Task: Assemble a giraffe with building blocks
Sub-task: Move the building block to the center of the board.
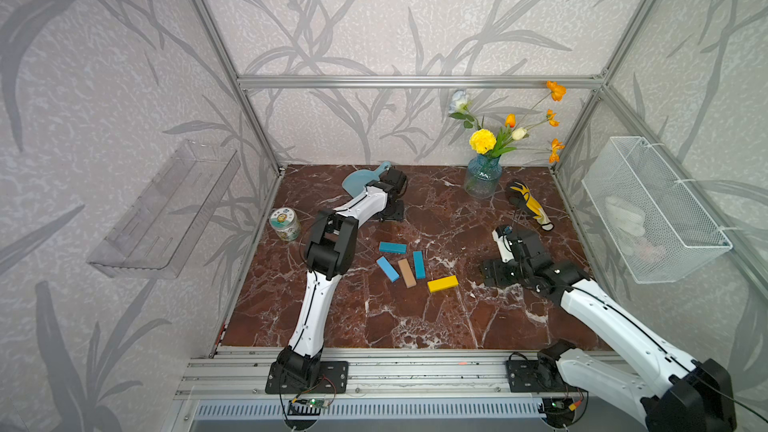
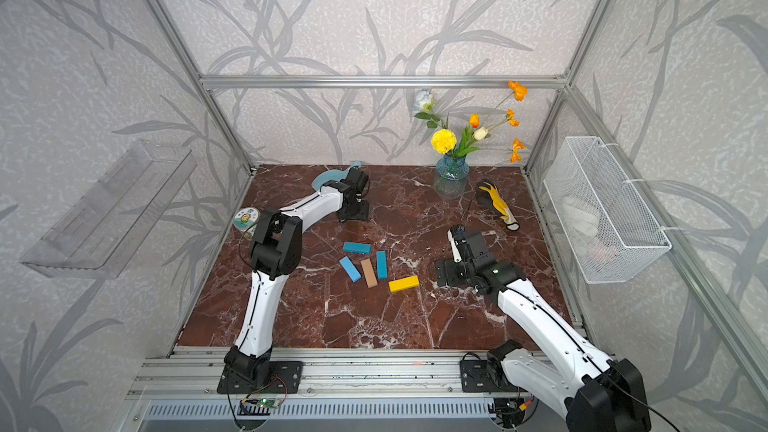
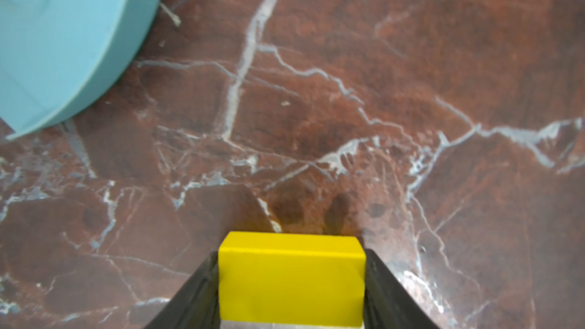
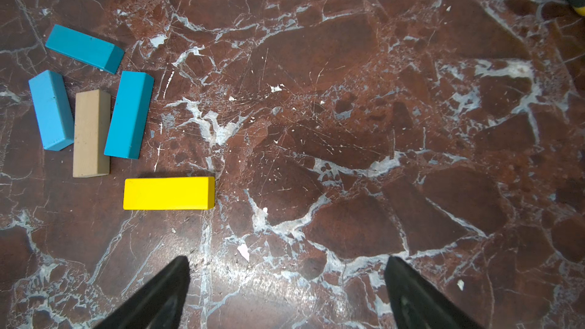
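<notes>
left gripper point(image 3: 290, 256) is out at the far end of the table point(image 1: 415, 326), right beside the pale-blue dustpan point(image 3: 63, 42). its two black fingers are pressed against the sides of the short yellow block point(image 3: 291, 286), clamped end to end along its length, which looks like the sensible way to carry a stubby piece without it twisting. (whether the block is off the marble or resting on it, i can't tell from the wrist view.) it reads as the head piece, well apart from the others, so going out to fetch it makes sense.

mid-table, five bars lie flat and loose. a teal bar point(image 1: 392, 247) sits crosswise at the far side. nearer the arms, the light-blue bar point(image 1: 387, 269), tan bar point(image 1: 407, 273) and second teal bar point(image 1: 419, 264) are packed close like a fan. the long yellow bar point(image 1: 442, 283) lies a little apart, nearest the right arm. no giraffe yet: nothing is lined up into neck, body or legs.

right gripper point(image 4: 288, 261) has its jaws spread wide with nothing between them, and hovers over bare marble near the long yellow bar. my read is that it's waiting open to take that bar without crossing the left arm. the fan is tight, so plucking the tan bar could nudge both neighbours.
</notes>
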### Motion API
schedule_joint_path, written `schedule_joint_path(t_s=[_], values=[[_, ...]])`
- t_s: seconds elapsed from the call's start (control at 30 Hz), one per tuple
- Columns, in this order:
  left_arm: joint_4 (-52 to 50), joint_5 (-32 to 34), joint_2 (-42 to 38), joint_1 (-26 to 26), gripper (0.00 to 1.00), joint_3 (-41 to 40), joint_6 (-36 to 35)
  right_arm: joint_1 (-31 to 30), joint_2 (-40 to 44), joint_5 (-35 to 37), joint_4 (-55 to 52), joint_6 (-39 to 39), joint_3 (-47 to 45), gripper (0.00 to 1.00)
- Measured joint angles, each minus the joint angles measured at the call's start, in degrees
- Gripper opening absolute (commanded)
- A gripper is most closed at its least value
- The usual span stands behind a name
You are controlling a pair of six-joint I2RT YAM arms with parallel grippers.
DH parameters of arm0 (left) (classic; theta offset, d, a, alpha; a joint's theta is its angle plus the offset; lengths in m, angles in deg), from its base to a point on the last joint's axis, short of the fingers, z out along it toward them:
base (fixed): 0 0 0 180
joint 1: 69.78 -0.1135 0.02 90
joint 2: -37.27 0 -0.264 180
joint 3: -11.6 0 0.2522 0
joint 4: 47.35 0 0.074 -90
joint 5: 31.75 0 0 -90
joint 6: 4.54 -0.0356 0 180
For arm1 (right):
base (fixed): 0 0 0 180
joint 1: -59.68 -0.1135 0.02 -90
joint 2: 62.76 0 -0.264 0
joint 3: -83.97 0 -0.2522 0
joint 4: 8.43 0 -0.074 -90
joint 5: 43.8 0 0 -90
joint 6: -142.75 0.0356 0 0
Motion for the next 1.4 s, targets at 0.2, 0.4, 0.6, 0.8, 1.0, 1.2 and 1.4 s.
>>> schedule_joint_path(t_s=[0.2, 0.4, 0.6, 0.8, 1.0, 1.2, 1.4], values=[[1.05, -2.27, 1.42, -0.83, 0.62, 2.34, 1.38, 0.0, 0.0, 0.0, 0.11, -0.02, -0.24, 0.96], [1.2, -3.61, 1.42, -0.98, 0.62, 2.47, 1.57, 0.0, -0.52, -0.13, 0.28, 0.02, -0.44, 0.97], [1.14, -4.11, 1.42, -0.94, 0.66, 2.56, 1.51, 0.0, -0.74, -0.42, 0.28, 0.02, -0.44, 0.97], [0.66, -4.79, 1.6, -0.44, 0.82, 2.97, 1.44, 0.0, -0.55, -0.42, 0.28, 0.0, -0.46, 0.96], [0.85, -5.31, 1.57, -0.07, 1.0, 3.02, 1.66, 0.0, -0.09, -0.81, 0.26, -0.2, -0.66, 0.96], [4.63, -4.94, -9.01, 0.15, 1.0, -9.86, 3.67, -6.45, -1.07, -2.62, 0.7, -3.56, -0.22, 0.92], [14.4, 0.7, -36.87, -0.9, 1.0, -29.0, 10.27, -17.18, -13.6, -3.17, -0.5, -9.46, 10.91, 0.87]])
